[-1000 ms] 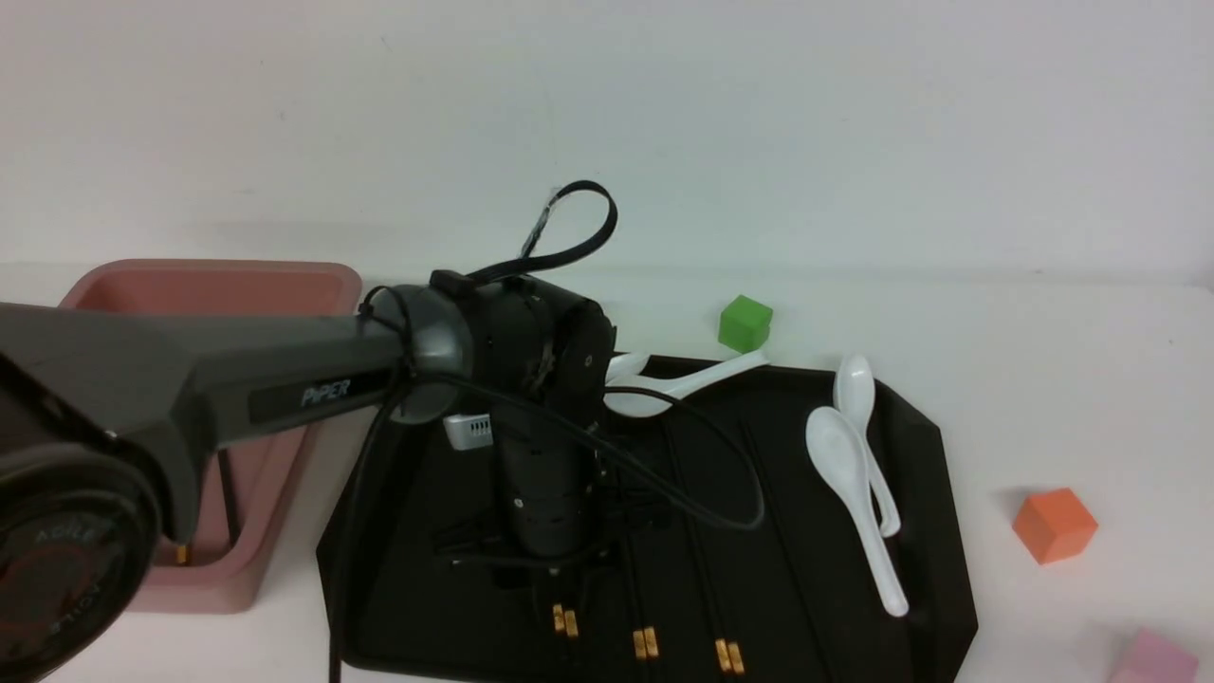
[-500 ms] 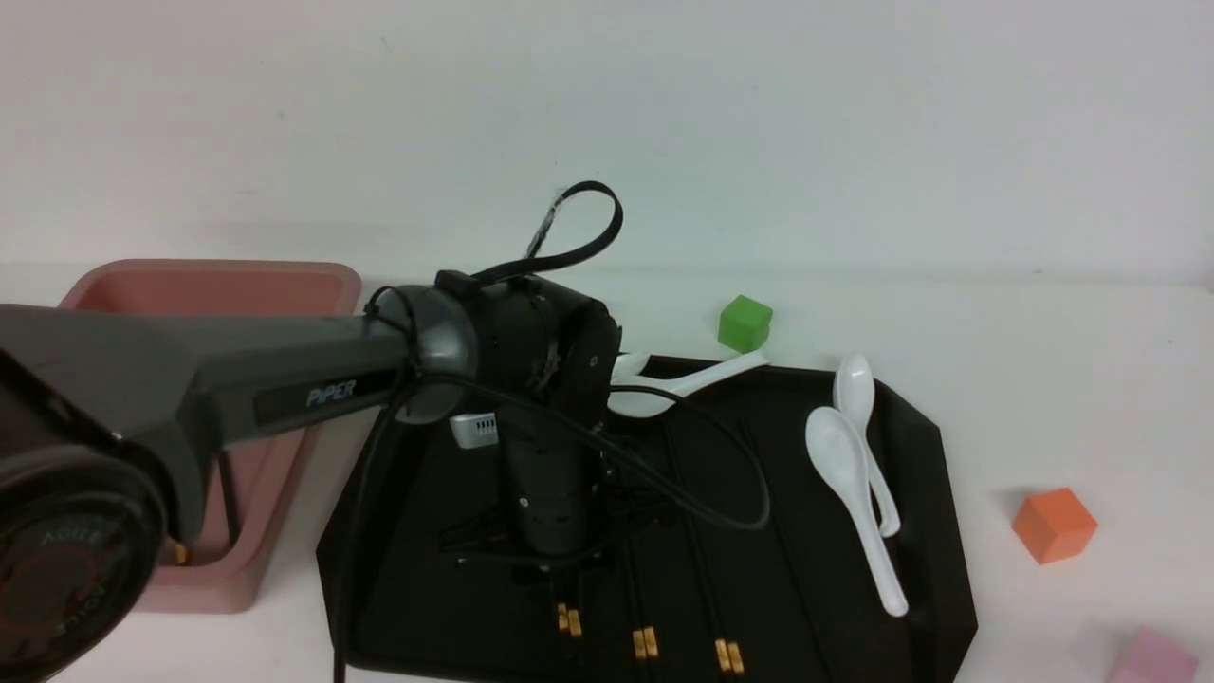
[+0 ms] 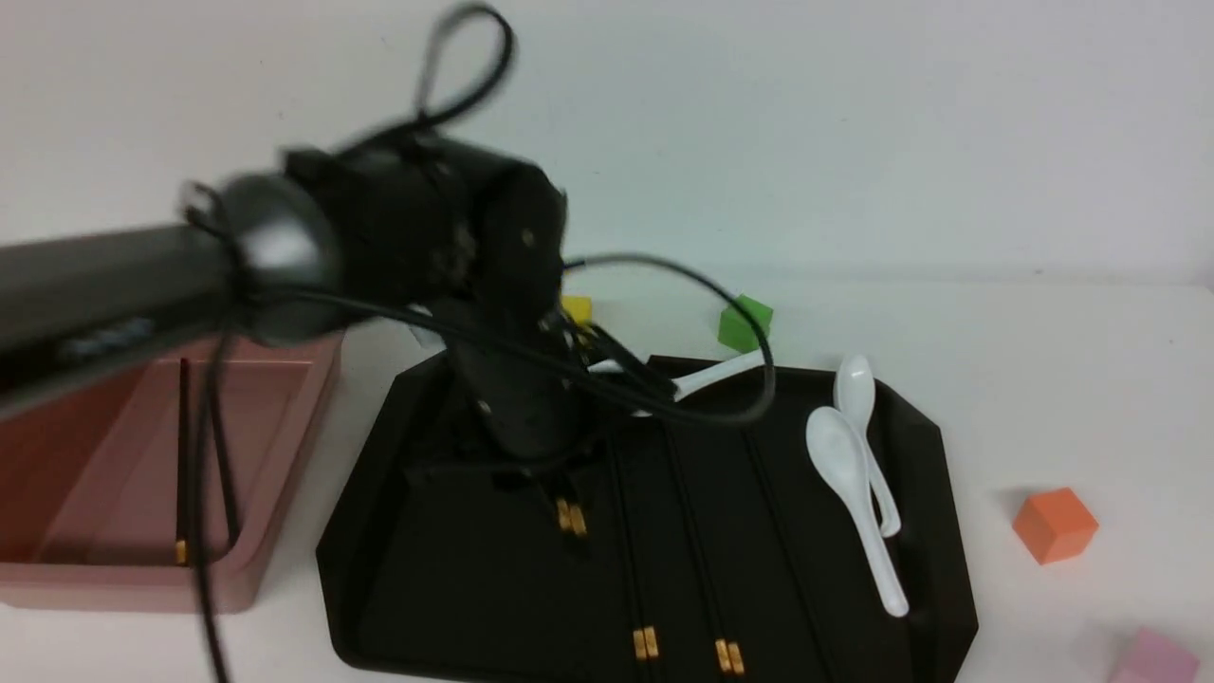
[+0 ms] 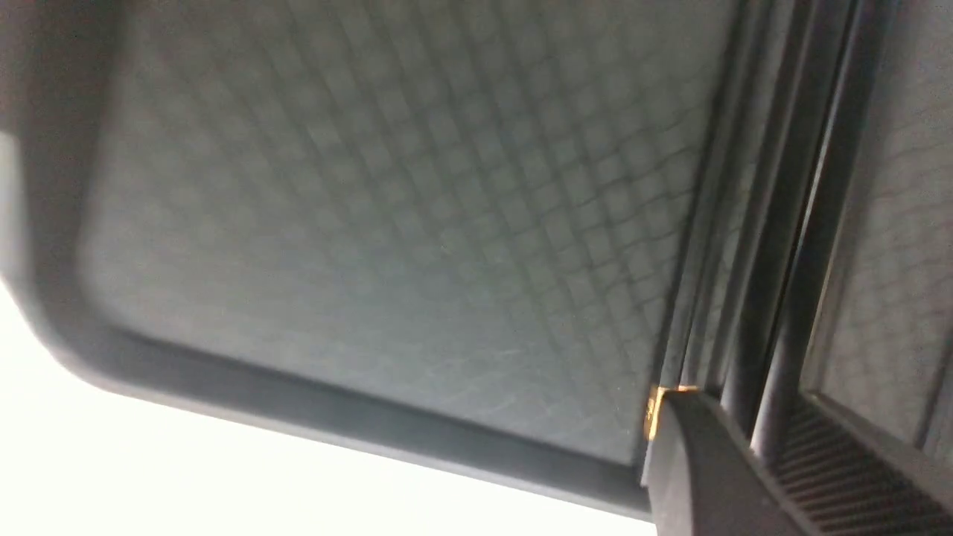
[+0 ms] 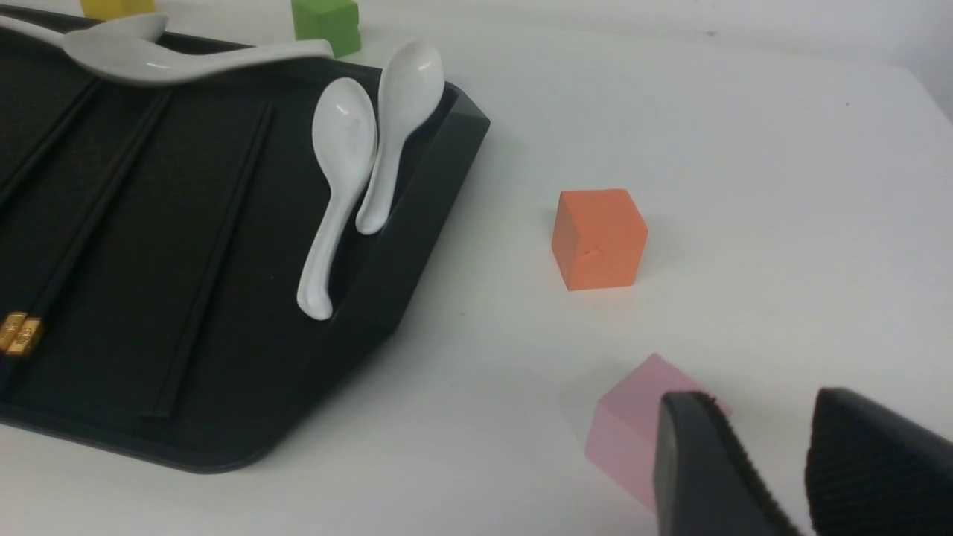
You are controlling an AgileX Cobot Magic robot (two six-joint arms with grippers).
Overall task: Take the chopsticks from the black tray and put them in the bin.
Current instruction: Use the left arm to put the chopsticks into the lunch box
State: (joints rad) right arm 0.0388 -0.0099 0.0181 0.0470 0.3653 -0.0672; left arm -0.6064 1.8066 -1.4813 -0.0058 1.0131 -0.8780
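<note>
Clearly, see the left gripper [image 3: 548, 467] over the black tray [image 3: 446, 588], smeared by blur in the front view; find it pinched together on the held chopsticks [image 3: 569, 512], whose gold-banded ends poke out below it above the tray's middle; confirm this in the left wrist view, with both sticks running between the ribbed pads [image 4: 841, 476] and the tray's patterned floor behind; count a second pair [image 3: 631, 560] and a third pair [image 3: 702, 569] lying flat on the tray, side by side, gold bands at the near rim; note the binned chopsticks [image 3: 182, 446] already leaning inside the bin [image 3: 142, 593], just left of the tray on the table [image 3: 1043, 379]; spot two white spoons [image 3: 844, 474] touching along the tray's right side and two more spoons across its far edge; see a green cube [image 3: 744, 323] and a yellow cube [image 3: 576, 308] beyond the tray, an orange cube [image 3: 1053, 524] and a pink cube [image 3: 1152, 656] off to its right; find the right gripper [image 5: 770, 447] only in its own wrist view, near the pink cube, fingers slightly apart, holding nothing.
</note>
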